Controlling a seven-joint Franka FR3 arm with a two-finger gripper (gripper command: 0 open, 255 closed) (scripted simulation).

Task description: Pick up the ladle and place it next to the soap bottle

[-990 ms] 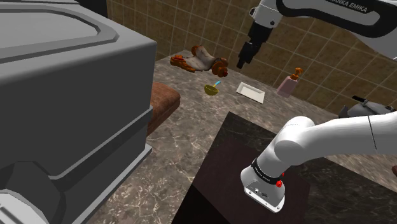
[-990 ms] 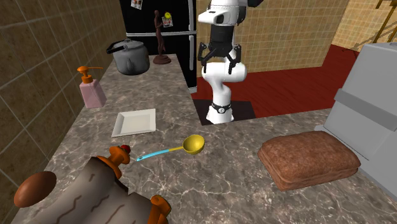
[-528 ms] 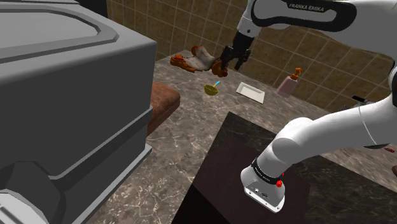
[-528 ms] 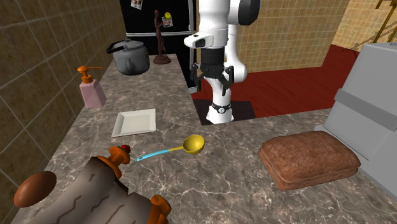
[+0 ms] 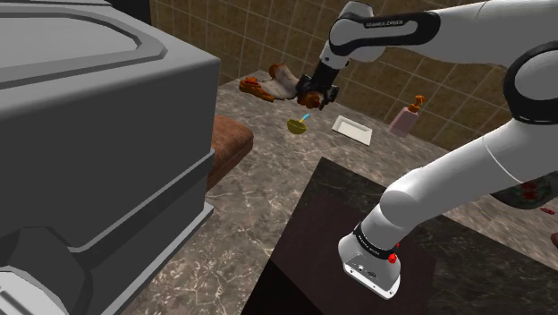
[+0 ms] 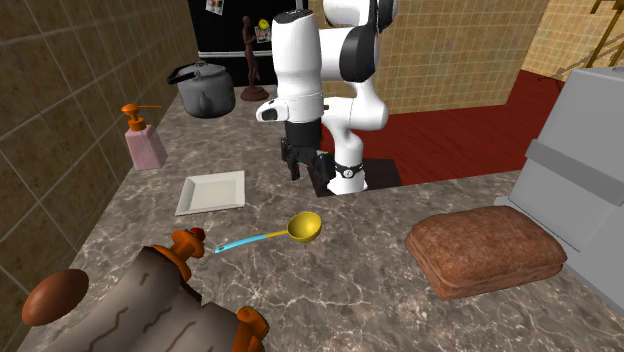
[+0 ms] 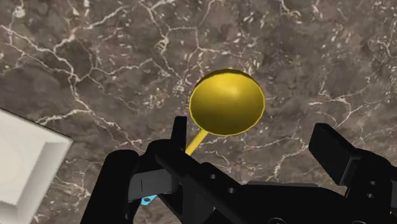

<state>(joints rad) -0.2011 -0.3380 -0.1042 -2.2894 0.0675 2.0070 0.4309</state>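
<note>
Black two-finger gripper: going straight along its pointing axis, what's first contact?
Likely the yellow round-bowled ladle, near its bowl's rim, lying under the open gripper. Depth unclear; slightly off, it meets the brown marbled countertop instead.

Tabletop (image 7: 95,51): we record a dark brown stone look, marble-like, with pale veins; smooth, low sheen.

Ladle (image 7: 227,102): yellow bowl, smooth and glossy, with a soft highlight on the inside. We cannot tell metal from plastic.

Claw (image 7: 253,130): black, matt, hard-edged.

Plate (image 7: 25,159): plain white, smooth, matt.

Soap bottle (image 6: 145,145): pink body, orange pump, smooth and even, no gloss that we can see.

Kettle (image 6: 205,92): grey, with a dull metallic sheen.

Pad (image 6: 487,250): brown, rough and grainy; we cannot name the material.

Wall (image 6: 50,100): brown mottled tiles with thin joints.

Arm (image 6: 298,60): white shells, smooth, lightly glossy.
</note>
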